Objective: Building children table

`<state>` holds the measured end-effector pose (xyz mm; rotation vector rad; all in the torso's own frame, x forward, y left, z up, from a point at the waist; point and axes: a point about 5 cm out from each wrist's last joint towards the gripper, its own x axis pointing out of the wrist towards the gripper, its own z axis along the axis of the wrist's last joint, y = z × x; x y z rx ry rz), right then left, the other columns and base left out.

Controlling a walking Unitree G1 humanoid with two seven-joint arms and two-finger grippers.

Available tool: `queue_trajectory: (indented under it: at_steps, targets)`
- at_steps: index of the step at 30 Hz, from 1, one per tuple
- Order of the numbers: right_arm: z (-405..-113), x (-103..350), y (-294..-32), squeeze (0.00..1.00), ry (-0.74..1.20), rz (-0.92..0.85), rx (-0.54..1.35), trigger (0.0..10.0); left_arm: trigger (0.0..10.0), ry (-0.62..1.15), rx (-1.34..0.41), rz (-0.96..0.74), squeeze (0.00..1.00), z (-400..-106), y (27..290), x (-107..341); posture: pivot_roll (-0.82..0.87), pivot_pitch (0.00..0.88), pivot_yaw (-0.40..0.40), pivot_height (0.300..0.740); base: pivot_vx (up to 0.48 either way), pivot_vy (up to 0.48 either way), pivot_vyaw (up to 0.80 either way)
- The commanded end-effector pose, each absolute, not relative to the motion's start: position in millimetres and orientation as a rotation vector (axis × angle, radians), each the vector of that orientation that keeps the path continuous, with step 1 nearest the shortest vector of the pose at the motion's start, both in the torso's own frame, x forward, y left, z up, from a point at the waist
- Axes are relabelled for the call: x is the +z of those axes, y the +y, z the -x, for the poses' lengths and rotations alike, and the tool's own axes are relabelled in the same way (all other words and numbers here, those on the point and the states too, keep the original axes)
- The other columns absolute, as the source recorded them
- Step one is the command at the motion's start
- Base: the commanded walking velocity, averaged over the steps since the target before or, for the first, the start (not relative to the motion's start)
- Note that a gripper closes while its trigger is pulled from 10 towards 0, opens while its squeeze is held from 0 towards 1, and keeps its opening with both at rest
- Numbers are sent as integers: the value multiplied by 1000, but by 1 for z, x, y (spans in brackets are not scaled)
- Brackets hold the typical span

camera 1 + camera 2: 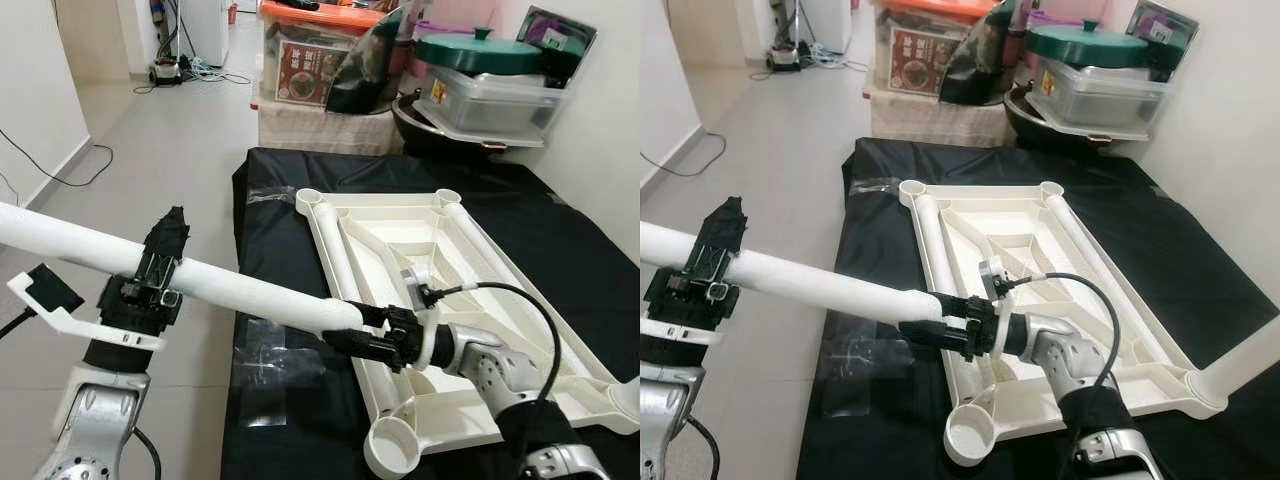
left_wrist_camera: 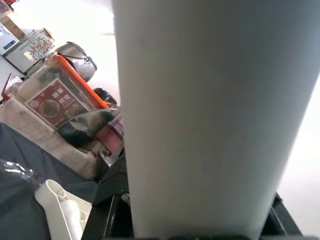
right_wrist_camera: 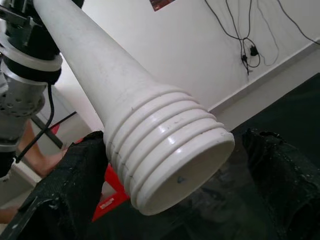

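Observation:
A long white table leg (image 1: 250,290) hangs level above the floor and the edge of the black-covered platform (image 1: 560,240). My left gripper (image 1: 170,235) is shut on its middle. My right gripper (image 1: 350,335) is open around its ribbed, threaded end (image 3: 170,155), with a black finger (image 3: 75,190) on either side. The white tabletop (image 1: 400,230) lies upside down on the black cover. An empty round socket (image 1: 395,445) at its near left corner sits just below my right gripper. Another white leg (image 1: 1240,365) stands out from the near right corner.
Storage boxes (image 1: 310,50), a clear tub with a green lid (image 1: 480,50) and a dark pan are stacked behind the platform. Cables (image 1: 60,175) trail on the grey floor by the left wall. Open floor lies left of the platform.

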<state>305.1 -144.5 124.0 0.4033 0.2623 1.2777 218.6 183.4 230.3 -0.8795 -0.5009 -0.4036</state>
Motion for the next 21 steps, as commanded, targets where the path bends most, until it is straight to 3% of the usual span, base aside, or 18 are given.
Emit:
queue_trajectory:
  at_steps: [1,11,16,19,21]
  targets:
    - [-310,121,-166,1000,291,-395,1140,10000,0,-530,-427,862,0,-215,182,239,87,0,-110,740,0,0,0]
    - [-297,131,-198,1000,291,-358,1223,10000,0,-533,-314,809,0,-219,202,236,79,0,-106,740,0,0,0]
    - [-312,151,-220,1000,210,-253,1104,10000,0,-515,-342,821,0,-221,195,235,57,0,-90,740,0,0,0]
    - [-322,169,-216,1000,133,-223,1079,10000,0,-505,-361,827,0,-223,192,234,54,0,-81,740,0,0,0]
    - [-328,206,-191,1000,21,-157,1178,10000,0,-475,-426,817,0,-225,182,233,58,0,-78,740,0,0,0]
